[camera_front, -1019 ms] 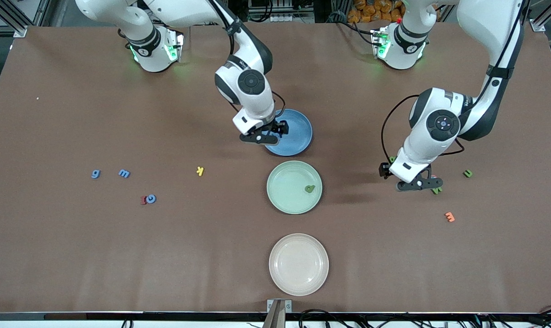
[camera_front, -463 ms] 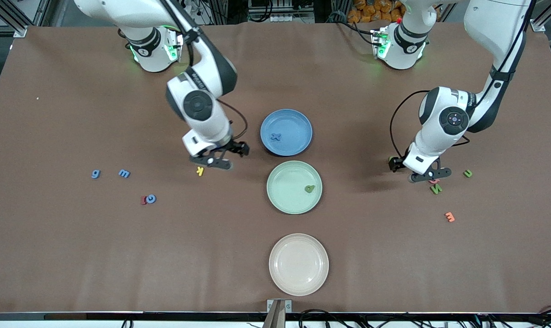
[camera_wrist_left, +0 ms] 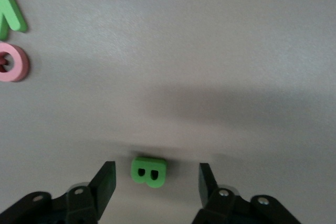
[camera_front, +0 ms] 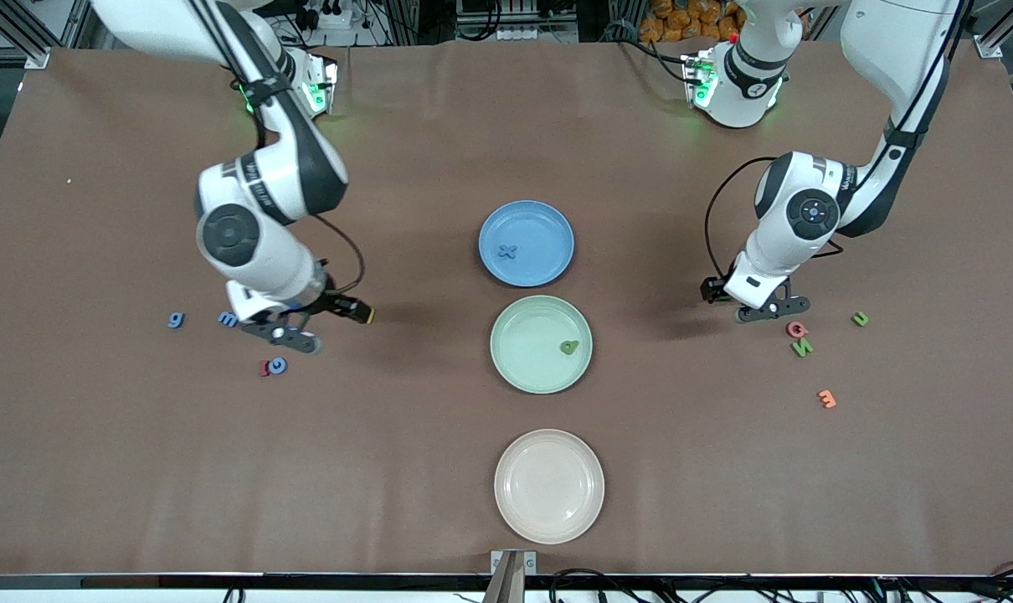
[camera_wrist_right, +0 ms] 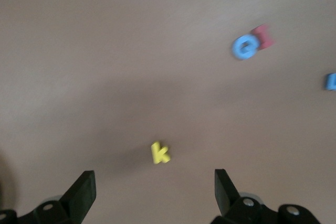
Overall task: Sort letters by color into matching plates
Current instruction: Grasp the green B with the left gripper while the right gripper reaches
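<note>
Green letter B (camera_wrist_left: 149, 171) lies on the bench between my left end effector's (camera_wrist_left: 156, 182) spread fingers, near the pink letter (camera_front: 797, 329); descending off-centre could, I think, nudge it. Right end effector (camera_front: 321, 325), released, hangs over the yellow k (camera_wrist_right: 160, 152).

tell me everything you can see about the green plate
The green plate is a round, shallow, pale mint dish with a low raised rim and a matte look. It sits flat and upright on the brown table, in the middle of a row of three plates: nearer the front camera than the blue plate, farther than the cream plate, touching neither. One small green letter lies inside it, toward the left arm's end. No gripper is over it.
</note>
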Tool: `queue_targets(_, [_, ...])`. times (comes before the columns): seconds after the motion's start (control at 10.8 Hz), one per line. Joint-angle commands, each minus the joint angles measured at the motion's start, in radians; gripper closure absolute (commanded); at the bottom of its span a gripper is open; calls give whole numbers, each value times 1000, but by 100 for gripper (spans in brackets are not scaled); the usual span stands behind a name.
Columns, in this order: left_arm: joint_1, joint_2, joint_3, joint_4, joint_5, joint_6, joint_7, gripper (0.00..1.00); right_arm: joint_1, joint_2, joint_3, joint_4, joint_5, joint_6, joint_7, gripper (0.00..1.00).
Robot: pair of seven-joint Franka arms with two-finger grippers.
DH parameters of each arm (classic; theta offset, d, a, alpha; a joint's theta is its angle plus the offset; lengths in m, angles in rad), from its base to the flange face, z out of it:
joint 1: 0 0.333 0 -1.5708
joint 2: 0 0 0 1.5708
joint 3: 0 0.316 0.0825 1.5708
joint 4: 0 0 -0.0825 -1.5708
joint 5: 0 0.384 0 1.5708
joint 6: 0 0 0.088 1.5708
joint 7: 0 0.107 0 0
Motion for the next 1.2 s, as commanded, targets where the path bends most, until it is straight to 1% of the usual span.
queue_targets(0.0, [4, -6, -3, -32, 26, 47, -34, 30, -43, -27, -92, -19, -10, -16, -13, 0])
queue_targets(0.09, [4, -3, -3, -32, 26, 48, -34, 30, -67, -26, -117, -19, -10, -14, -16, 0])
queue_targets(0.37, [8, 2, -3, -35, 27, 51, -30, 30, -127, -19, -152, -27, -10, -10, -106, 0])
queue_targets(0.74, [12, 16, -3, -49, 27, 76, -31, 32, -192, -19, -154, -53, -10, 7, -297, 0])
queue_targets(1.02, [12, 17, -3, -55, 27, 76, -24, 32, -219, -26, -154, -114, -10, 81, -309, 0])
queue_targets(1.11, [12, 17, -3, -57, 27, 76, -22, 32, -226, -26, -154, -152, -10, 134, -314, 0])
